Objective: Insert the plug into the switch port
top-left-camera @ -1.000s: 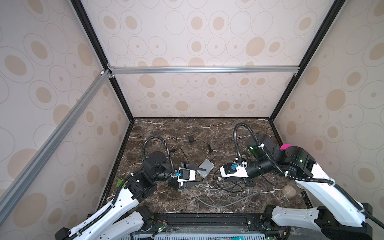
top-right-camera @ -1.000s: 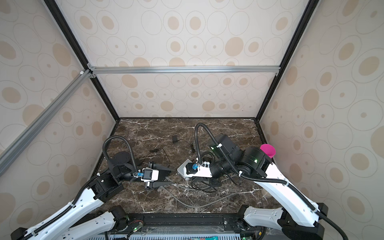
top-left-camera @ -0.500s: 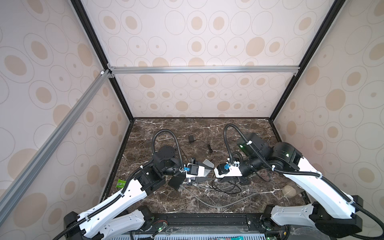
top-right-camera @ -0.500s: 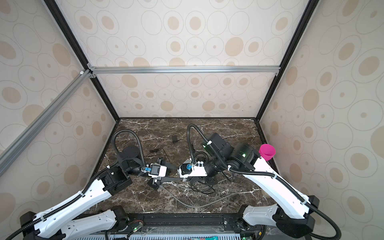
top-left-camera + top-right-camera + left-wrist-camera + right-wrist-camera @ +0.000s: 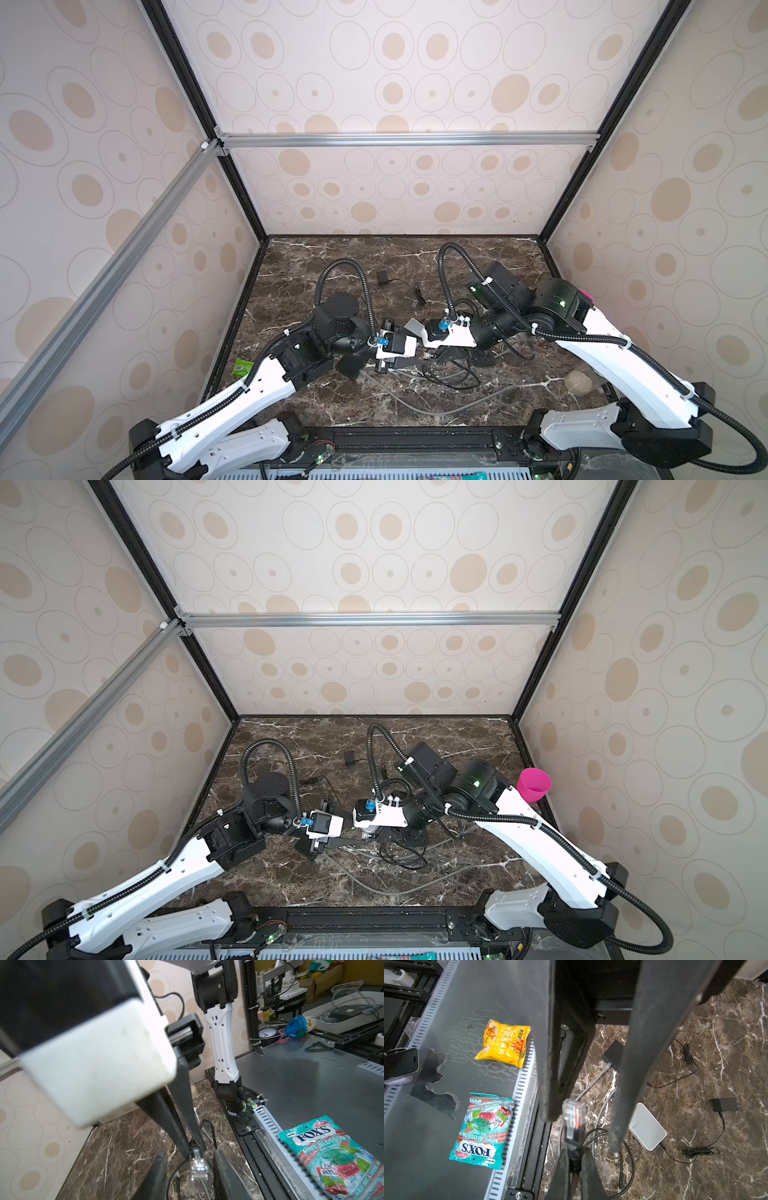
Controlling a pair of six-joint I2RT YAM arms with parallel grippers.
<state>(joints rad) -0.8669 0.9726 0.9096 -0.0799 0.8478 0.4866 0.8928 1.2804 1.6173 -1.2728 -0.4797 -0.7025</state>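
While right arm (image 5: 623, 370) stretches low clamping plug (image 5: 574, 1115), left arm (image 5: 249, 386) faces it.

A teal candy bag (image 5: 336, 1159) on the near grey metal surface (image 5: 311, 1076) reads "FOX'S MINT BLOSSOM OVAL CANDY". A yellow snack bag (image 5: 503, 1043) beside it carries Chinese characters.

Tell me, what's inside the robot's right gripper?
The right gripper pinches the black boot of the plug, whose clear end pokes out. Anything deeper in is covered by the gripper itself.
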